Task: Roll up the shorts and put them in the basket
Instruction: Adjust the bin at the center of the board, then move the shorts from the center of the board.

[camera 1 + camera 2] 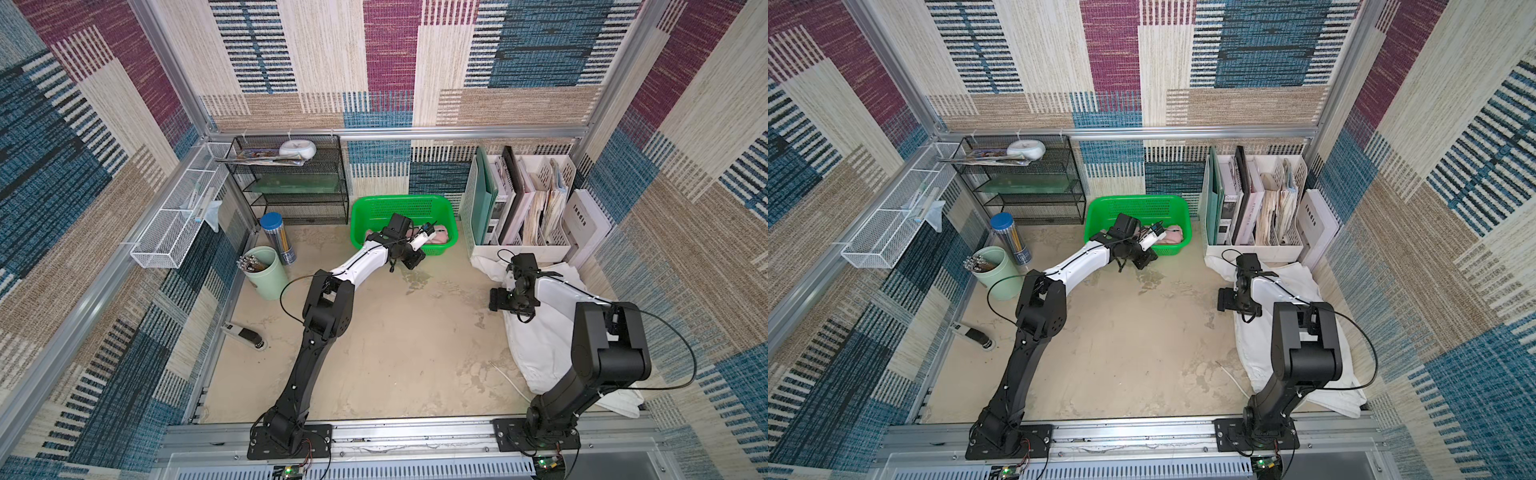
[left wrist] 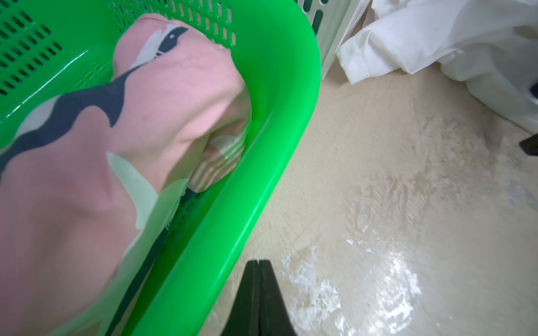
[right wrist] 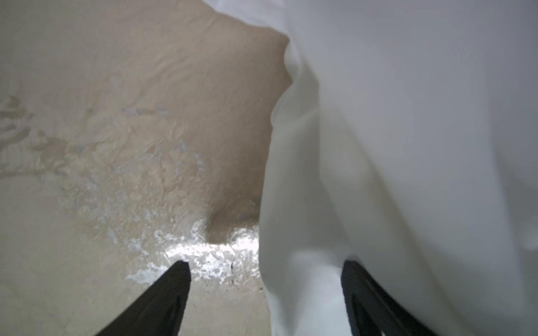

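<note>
The pink shark-print shorts (image 2: 145, 116) lie bundled inside the green basket (image 2: 279, 87), showing at both its left and right ends in the top views (image 1: 439, 236) (image 1: 1174, 236). The white shorts (image 1: 536, 353) (image 1: 1252, 357) sprawl crumpled along the table's right side, their drawstring (image 1: 509, 378) trailing toward the front. My left gripper (image 2: 258, 261) (image 1: 413, 259) is shut on nothing and hovers over the table just outside the basket's front rim. My right gripper (image 3: 265, 264) (image 1: 498, 299) stands open low at the white shorts' left edge, with a fold of the cloth (image 3: 305, 291) between its fingers.
A white file rack (image 1: 519, 199) with folders stands at the back right. A black wire shelf (image 1: 291, 183) is at the back left. A pale green cup (image 1: 266, 272), a blue-lidded canister (image 1: 278, 237) and a small dark device (image 1: 245, 334) sit along the left side.
</note>
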`<state>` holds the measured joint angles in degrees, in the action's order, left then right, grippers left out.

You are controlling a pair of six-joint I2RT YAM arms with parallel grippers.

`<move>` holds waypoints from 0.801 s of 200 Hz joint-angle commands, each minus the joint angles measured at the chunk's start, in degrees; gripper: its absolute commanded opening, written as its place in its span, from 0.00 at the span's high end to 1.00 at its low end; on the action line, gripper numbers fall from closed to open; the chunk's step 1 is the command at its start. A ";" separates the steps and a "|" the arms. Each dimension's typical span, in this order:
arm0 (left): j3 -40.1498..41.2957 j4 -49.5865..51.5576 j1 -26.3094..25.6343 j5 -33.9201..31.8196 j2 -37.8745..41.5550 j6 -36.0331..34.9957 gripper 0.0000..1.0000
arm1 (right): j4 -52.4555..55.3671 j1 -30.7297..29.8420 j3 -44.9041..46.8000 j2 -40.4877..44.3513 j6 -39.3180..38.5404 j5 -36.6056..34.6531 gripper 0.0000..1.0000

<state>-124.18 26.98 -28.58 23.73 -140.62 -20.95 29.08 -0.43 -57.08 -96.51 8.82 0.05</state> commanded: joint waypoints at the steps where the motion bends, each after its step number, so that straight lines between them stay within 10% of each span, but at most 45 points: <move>1: 2.18 0.98 -0.33 2.16 4.13 1.22 1.00 | 1.77 -0.01 -0.51 -0.78 -1.41 -1.63 0.18; 93: 26.46 -4.29 -3.28 -1.23 25.54 4.14 1.00 | 0.54 -0.36 0.84 -2.29 -2.01 4.74 1.00; 160: 38.59 -3.22 -3.33 -4.25 36.88 9.61 1.00 | 0.28 -10.71 0.88 0.63 -0.05 14.52 1.00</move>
<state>-88.01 23.42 -31.88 21.23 -107.11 -13.80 29.23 -7.11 -56.07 -96.31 6.92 8.47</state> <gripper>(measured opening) 0.064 0.075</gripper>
